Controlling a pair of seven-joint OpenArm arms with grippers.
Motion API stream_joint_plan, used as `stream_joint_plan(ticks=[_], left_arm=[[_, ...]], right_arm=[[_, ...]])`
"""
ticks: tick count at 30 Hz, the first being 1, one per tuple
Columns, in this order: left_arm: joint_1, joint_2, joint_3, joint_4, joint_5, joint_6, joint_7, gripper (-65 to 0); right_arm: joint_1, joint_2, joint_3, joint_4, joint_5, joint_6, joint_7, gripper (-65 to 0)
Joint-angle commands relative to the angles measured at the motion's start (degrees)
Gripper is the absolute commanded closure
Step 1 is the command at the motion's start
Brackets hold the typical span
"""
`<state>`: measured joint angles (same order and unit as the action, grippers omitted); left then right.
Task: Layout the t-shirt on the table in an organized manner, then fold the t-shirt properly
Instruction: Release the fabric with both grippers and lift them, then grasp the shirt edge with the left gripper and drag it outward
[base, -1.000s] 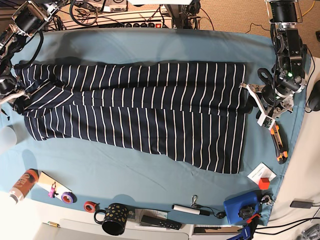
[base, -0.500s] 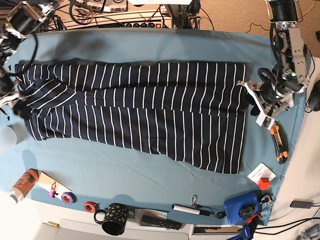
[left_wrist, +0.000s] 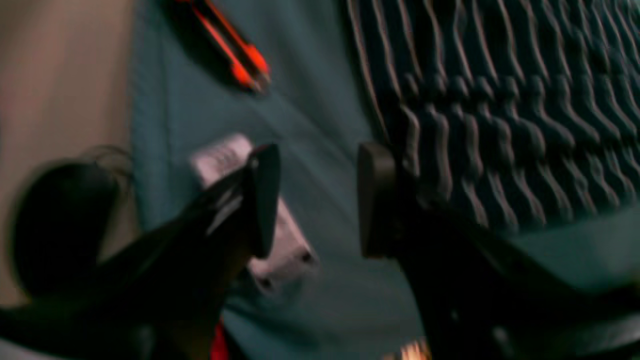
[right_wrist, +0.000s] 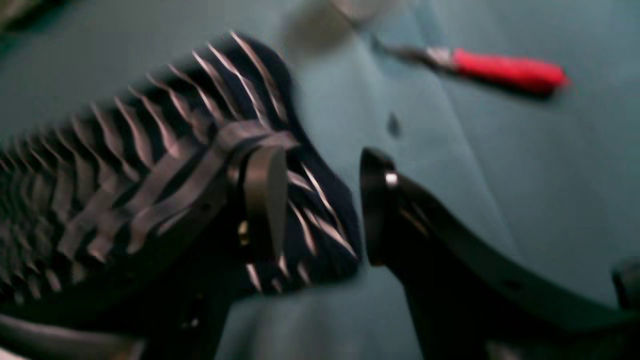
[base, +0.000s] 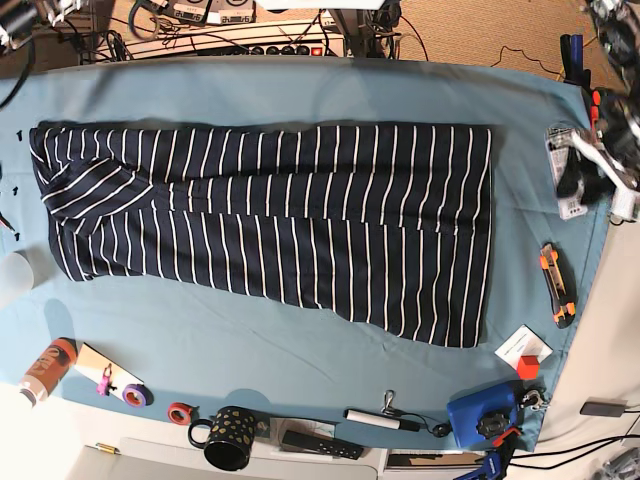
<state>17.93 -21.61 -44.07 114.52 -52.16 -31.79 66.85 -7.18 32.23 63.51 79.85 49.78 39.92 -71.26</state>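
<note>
1. Fingers of both grippers stand apart with nothing between them: the left gripper (left_wrist: 312, 200) shows bare teal cloth in its gap, and the right gripper (right_wrist: 320, 205) has one finger (right_wrist: 265, 200) over the fabric and the other over cloth.
2. Beneath and beyond both sets of fingers spreads the table (base: 300, 90), wide, with free teal margins along the far edge and down both short ends.
3. Between the two grippers lies the t-shirt (base: 280, 220), flat and lengthwise, already folded partway along its length; its straight hem end sits just beside the left fingers, its sleeve-and-collar end under the right fingers.
4. Likely trouble: the lower layer juts out past the upper one near the left fingers, so a pinch there could catch a single layer and skew the fold.
5. Clutter sits close to the left fingers, an orange utility knife (base: 556, 285) and a white device (base: 562, 175); a low sweep could knock either.
6. Near the right fingers a red-handled tool (right_wrist: 505, 72) lies on the cloth, well clear of the shirt but within reach of a wide swing.
</note>
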Motion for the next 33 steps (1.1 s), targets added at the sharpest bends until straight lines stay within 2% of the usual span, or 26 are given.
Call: stream_joint_plan(ticks=[1,6,11,13,17,22,27,31,33], left_arm=[[1.42,-0.74,-0.31,0.72,-2.16,-0.46,-0.33,-26.2],[7.15,1.75,0.07,-0.15,-2.71,-2.58,-2.93,-26.2],[7.89,5.99,0.07,-3.28,-1.62,-3.39,-6.93,-26.2],[7.74,7.06,0.09,-3.8,-1.66,-4.79,-7.8,-26.2],[7.74,7.98,0.24,-4.35,-1.38,-4.96,-9.92,-26.2],[5.9,7.96,3.45,-8.13,-1.4,-4.7,-9.88,-26.2],[2.1,7.98,4.59,-12.37,-1.44,-3.65,-9.4,-26.2],[0.42,8.04,4.59,-15.76,-1.51,-4.13,-5.84,-26.2],[0.17,8.26,4.59,-16.76,-3.45,-4.09,-3.08,-26.2]], right_arm=[[-0.87,1.75,0.28,0.02,0.74,0.08,2.12,-24.5],[-3.96,1.62,0.24,-7.74,-1.49,0.08,4.28,-24.4],[-3.91,1.77,0.2,-17.05,-0.15,0.08,7.23,-24.4],[-3.91,1.73,0.2,-17.9,0.31,0.08,7.17,-24.4],[-2.95,1.75,0.17,-17.88,0.33,0.08,7.63,-24.4],[-0.68,1.75,-1.16,-17.88,0.31,0.08,7.21,-24.4],[-0.59,1.73,-7.74,-17.88,0.24,0.08,7.82,-24.4],[-0.57,1.73,-12.68,-17.88,-0.11,0.08,9.97,-24.4],[-0.55,1.7,-13.81,-17.88,-0.63,0.08,10.67,-24.4]])
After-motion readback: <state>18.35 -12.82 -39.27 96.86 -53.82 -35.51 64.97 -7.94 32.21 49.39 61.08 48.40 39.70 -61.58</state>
